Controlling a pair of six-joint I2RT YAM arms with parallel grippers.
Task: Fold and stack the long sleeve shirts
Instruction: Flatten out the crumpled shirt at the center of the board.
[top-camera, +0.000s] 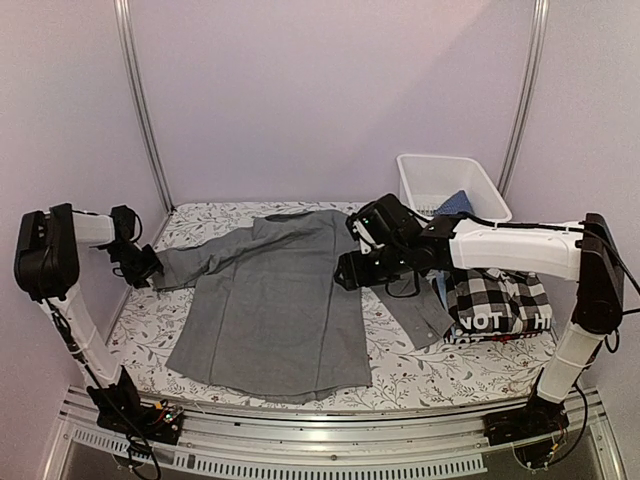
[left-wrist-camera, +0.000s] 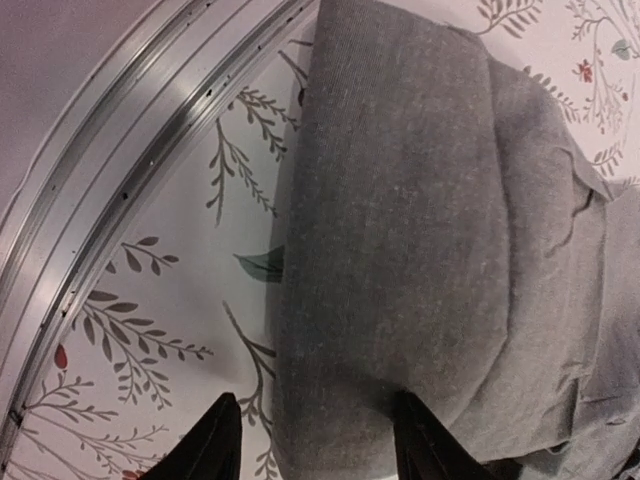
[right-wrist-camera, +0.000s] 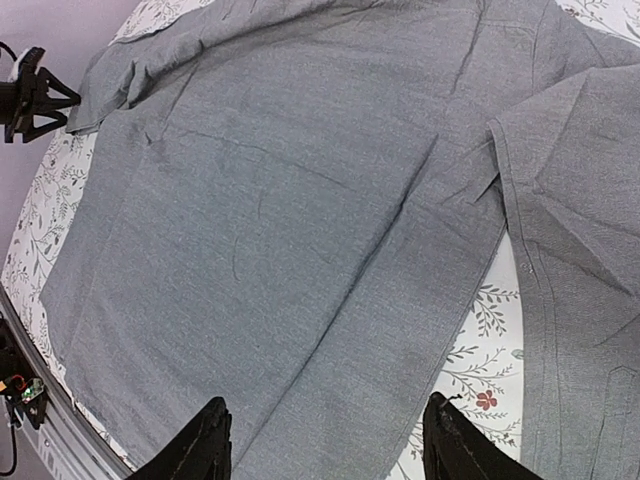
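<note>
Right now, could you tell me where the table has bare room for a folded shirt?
Free: the near-left corner beside the grey shirt, and the near-right area. Crowded: the right side behind that, with checked stack and basket.

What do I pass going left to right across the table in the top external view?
left gripper → grey shirt → right gripper → checked shirt. The white basket and the dark lettered shirt overlap the checked one, so they are left out.
</note>
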